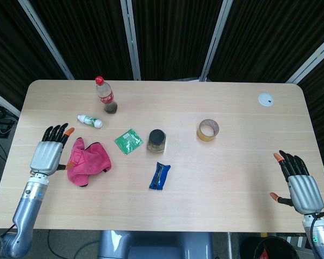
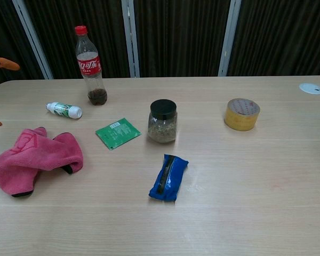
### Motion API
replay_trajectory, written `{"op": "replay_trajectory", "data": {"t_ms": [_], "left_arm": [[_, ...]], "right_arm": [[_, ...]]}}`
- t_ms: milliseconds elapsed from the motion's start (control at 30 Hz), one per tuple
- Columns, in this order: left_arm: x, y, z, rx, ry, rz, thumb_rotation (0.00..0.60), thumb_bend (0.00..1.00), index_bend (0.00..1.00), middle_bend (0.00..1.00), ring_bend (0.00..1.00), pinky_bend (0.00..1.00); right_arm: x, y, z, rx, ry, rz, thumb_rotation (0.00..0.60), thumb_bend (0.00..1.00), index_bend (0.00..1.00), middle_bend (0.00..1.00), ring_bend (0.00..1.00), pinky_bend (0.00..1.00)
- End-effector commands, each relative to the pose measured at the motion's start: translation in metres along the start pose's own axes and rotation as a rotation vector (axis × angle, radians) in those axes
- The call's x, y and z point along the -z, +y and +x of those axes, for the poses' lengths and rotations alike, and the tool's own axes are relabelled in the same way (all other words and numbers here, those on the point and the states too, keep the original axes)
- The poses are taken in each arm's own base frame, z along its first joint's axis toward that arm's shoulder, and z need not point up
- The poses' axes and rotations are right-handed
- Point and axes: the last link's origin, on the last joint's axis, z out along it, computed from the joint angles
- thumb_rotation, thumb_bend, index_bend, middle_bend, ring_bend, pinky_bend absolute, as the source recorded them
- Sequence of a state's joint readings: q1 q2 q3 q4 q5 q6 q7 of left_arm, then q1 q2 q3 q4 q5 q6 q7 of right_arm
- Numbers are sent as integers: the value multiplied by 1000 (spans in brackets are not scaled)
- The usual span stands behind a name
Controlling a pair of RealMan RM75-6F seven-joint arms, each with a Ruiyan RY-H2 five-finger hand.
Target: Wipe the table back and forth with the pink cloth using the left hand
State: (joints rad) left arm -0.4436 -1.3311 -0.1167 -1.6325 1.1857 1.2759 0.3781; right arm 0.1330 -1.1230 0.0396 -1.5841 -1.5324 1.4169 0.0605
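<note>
— Looking at the left hand: is it holding anything?

— No. Its fingers are spread and straight, with nothing in them. It sits near the table's left edge, just left of the cloth, with a small gap between the two. In the chest view only two orange fingertips poke in at the left border.

— And the cloth itself?

— It lies crumpled on the table, pink, with a dark trim showing at a few edges. It is on the left side, below the small white bottle and left of the green packet. The chest view shows it bunched in two folds, flat on the wood.

— What about the right hand?

— It is low at the right edge of the head view, fingers apart and pointing up the table, empty. It is well away from every object.

— What else is on the table?

— A cola bottle stands upright towards the far left, almost empty with a little dark liquid at the bottom. A jar with a black lid stands near the middle, just right of the packet. A blue pouch lies in front of the jar. A tape roll lies to the right of the jar, and a small white disc sits near the far right corner.
</note>
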Motion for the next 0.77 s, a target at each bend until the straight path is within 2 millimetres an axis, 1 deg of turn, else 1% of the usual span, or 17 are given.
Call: {"op": "replay_trajectory", "data": {"t_ms": [33,200,300,333,533,633,767], "left_arm": [[33,-26,14,-4,98,29,600,0,72,0,0,0],[67,-53,23,-30,128,53,600,0,27,0,0,0],[83,-64,28,-23,148,71,600,0,5,0,0,0],[92,-69,30,-15,150,79,600,0,1,0,0,0],[132,-92,29,-1,128,109,600,0,0,0,0,0],[137,-93,28,8,122,102,600,0,0,0,0,0],[133,-92,25,15,121,99,600,0,0,0,0,0]], "right_arm": [[0,0,0,3,-1,1,600,0,0,0,0,0],[1,-1,0,13,0,5,600,0,0,0,0,0],[2,-1,0,21,2,9,600,0,0,0,0,0],[2,-1,0,26,4,11,600,0,0,0,0,0],[4,-2,0,44,12,19,600,0,0,0,0,0],[4,-3,-1,50,14,21,600,0,0,0,0,0],[3,-3,-1,53,16,22,600,0,0,0,0,0]]}}
